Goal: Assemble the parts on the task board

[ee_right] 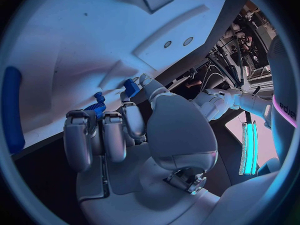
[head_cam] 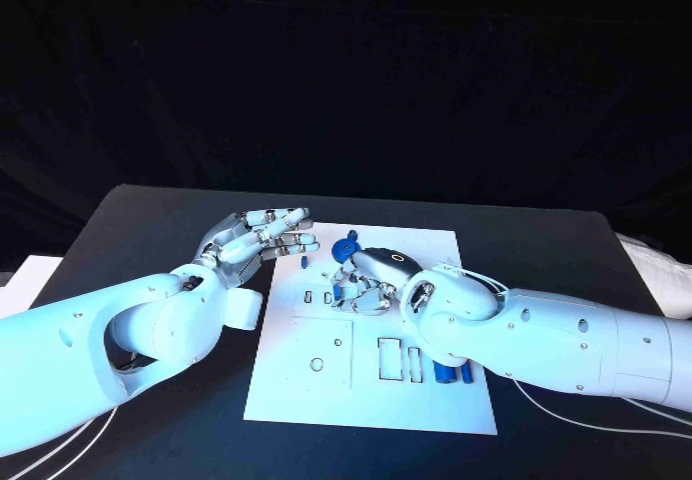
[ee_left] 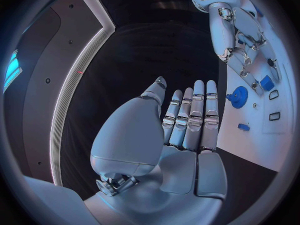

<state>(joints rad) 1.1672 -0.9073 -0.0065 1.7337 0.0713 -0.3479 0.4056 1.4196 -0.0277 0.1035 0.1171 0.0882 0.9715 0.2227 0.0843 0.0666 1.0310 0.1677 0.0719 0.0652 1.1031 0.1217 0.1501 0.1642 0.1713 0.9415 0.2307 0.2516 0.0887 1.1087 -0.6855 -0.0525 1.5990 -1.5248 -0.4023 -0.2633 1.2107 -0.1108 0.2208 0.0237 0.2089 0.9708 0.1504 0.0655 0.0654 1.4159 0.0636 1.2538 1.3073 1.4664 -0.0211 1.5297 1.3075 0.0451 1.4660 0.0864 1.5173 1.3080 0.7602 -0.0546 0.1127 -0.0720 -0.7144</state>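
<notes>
The white task board (head_cam: pixel 325 375) lies in the middle of the black table. My right hand (head_cam: pixel 369 272) is curled down over the board's far middle. Its thumb and a finger pinch a small blue part (ee_right: pixel 131 87) above the board (ee_right: pixel 94 35); a second blue part (ee_right: pixel 97 107) sits by the other fingertips. A round blue gear-like part (head_cam: pixel 348 245) stands just beyond that hand, also in the left wrist view (ee_left: pixel 237 96). My left hand (head_cam: pixel 268 236) hovers open with straight fingers over the board's far left corner, holding nothing (ee_left: pixel 187 125).
Two long blue parts (head_cam: pixel 451 371) lie near the board's near right edge, beside my right forearm. Rectangular slots (head_cam: pixel 389 358) and small holes are cut into the board. Another small blue part (ee_left: pixel 244 127) lies on the board. Bare black table surrounds the board.
</notes>
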